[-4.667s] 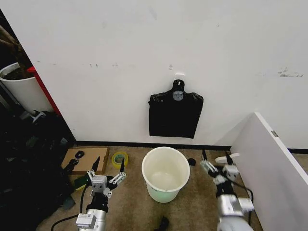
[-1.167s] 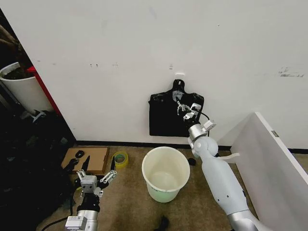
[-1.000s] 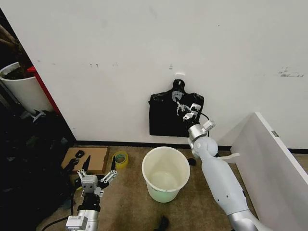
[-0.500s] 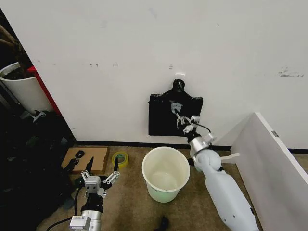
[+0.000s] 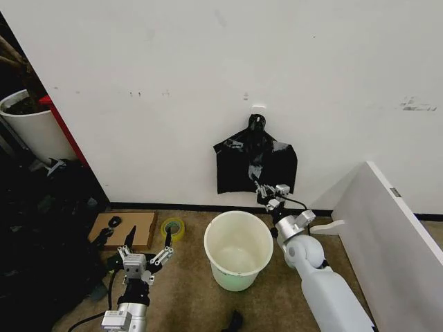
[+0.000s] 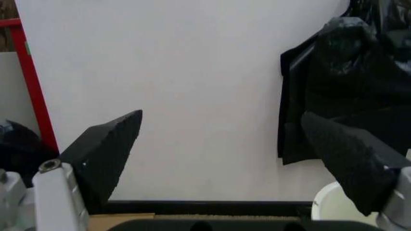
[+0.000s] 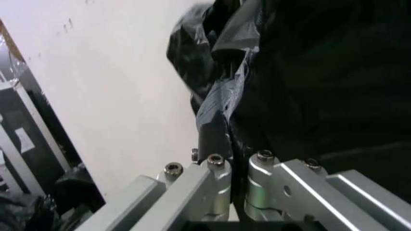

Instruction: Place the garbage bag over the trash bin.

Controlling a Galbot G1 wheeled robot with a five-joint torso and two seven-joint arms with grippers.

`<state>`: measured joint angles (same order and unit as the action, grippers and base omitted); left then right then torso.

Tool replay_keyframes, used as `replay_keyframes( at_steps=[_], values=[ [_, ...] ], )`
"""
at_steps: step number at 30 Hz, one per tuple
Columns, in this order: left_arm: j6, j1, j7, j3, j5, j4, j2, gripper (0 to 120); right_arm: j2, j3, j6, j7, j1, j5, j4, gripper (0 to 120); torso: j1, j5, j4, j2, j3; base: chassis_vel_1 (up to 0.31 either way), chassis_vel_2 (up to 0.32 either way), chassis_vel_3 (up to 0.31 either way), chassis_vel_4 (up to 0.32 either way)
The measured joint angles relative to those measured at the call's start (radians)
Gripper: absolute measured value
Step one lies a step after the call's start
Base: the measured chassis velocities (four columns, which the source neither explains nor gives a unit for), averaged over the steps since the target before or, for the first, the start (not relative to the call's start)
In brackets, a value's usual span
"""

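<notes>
The black garbage bag (image 5: 257, 160) hangs from a hook on the white wall, its front glossy and crinkled. My right gripper (image 5: 270, 195) is at the bag's lower edge, shut on a pinched strip of the plastic (image 7: 215, 115), just above and right of the trash bin's rim. The trash bin (image 5: 239, 259), a round white bucket with a pale green tint low down, stands on the brown floor below the bag. My left gripper (image 5: 145, 253) hovers high to the bin's left, open with nothing in it. The left wrist view looks past the open left gripper (image 6: 222, 115) to the bag (image 6: 347, 96).
A large white plant pot (image 5: 28, 124) and dark clutter (image 5: 41, 228) fill the left side. A cardboard piece (image 5: 131, 228) and a yellow tape roll (image 5: 172, 227) lie near my left gripper. A white panel (image 5: 394, 235) slants along the right.
My right arm reached over to the hanging bag, shut on it and drew its front down toward the bin. The bag went from flat to crinkled. The left gripper barely shifted.
</notes>
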<state>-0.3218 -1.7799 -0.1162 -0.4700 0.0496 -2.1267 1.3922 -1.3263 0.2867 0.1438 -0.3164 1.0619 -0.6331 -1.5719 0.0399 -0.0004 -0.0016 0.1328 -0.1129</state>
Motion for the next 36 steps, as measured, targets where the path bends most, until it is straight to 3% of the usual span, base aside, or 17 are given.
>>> replay_keyframes(
  at_steps=[36],
  values=[
    [0.001,0.012,-0.002,0.006,0.004,0.009,0.001,98,0.009,-0.027,0.100,-0.023,0.228,0.152,-0.050,0,0.000,0.0000,0.0000,0.000,0.000,0.000,0.000,0.000,0.000]
  ],
)
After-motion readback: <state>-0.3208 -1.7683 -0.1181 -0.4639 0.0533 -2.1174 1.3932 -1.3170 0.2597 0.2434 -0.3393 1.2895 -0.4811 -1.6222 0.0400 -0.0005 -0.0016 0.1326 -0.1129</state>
